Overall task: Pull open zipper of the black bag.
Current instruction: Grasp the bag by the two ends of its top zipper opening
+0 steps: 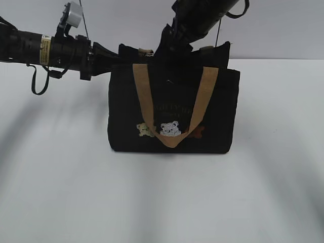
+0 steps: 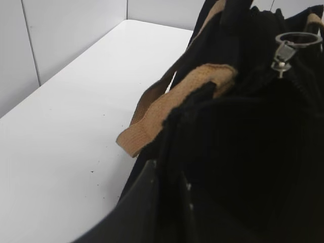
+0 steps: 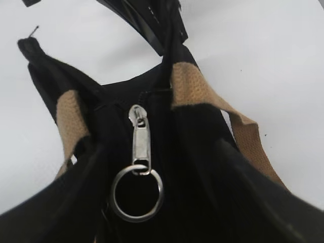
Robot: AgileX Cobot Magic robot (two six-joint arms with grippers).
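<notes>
The black bag (image 1: 172, 109) stands upright on the white table, its tan handle (image 1: 174, 136) hanging down the front. My left gripper (image 1: 115, 54) is shut on the fabric at the bag's top left end; in the left wrist view the dark fingers (image 2: 147, 197) pinch that edge. The silver zipper (image 3: 139, 135) lies along the dark track on top, its round ring (image 3: 136, 195) pointing toward the right wrist camera. My right gripper (image 3: 159, 149) hangs over the bag's top, open, with a finger on each side of the ring and touching neither. The zipper (image 2: 284, 53) also shows from the left wrist.
The white table (image 1: 61, 192) spreads all round the bag. A pale wall (image 2: 66, 35) runs along the table's far side. The left arm (image 1: 45, 48) reaches in level from the left; the right arm (image 1: 202, 17) comes down from above.
</notes>
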